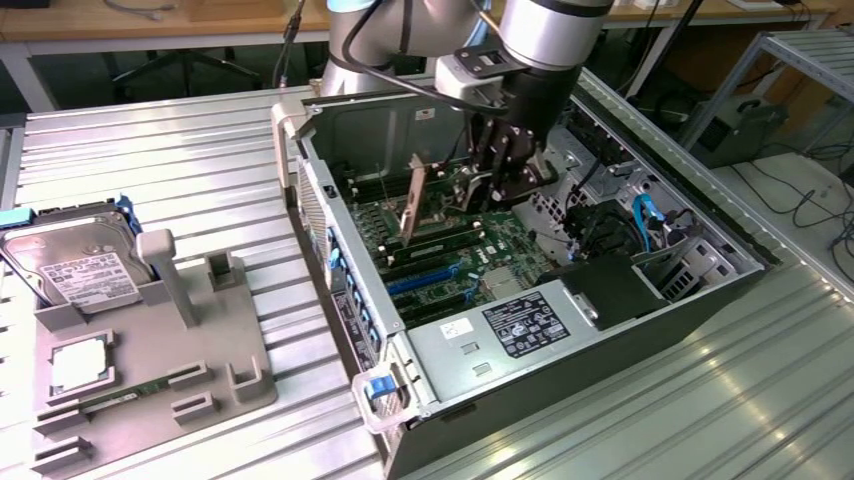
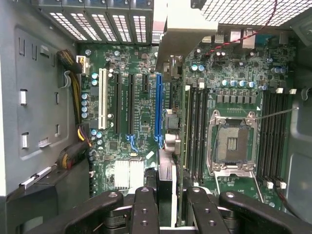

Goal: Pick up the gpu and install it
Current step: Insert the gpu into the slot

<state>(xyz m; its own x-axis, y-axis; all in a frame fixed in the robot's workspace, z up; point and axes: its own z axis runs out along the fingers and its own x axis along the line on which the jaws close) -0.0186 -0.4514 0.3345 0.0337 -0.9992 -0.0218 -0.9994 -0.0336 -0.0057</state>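
Note:
My gripper [image 1: 497, 185] reaches down into the open computer case [image 1: 727, 235] and is shut on the gpu [image 1: 419, 195], a thin card held on edge above the motherboard [image 1: 501, 245]. In the wrist view the gpu [image 2: 165, 161] runs edge-on away from the gripper [image 2: 165, 197], between the two black fingers [image 2: 144, 207]. Its pale metal end bracket [image 2: 181, 34] faces the case's slotted rear wall. The card hangs just beside the long blue expansion slot [image 2: 158, 105], between that slot and the memory slots; whether it touches the board I cannot tell.
An open CPU socket [image 2: 231, 144] and memory slots [image 2: 197, 126] lie beside the card, with cable bundles [image 2: 73, 97] along the case wall. Outside the case, a grey fixture [image 1: 147, 370] holds a hard drive [image 1: 74, 270], a CPU [image 1: 80, 365] and a green memory stick [image 1: 127, 395].

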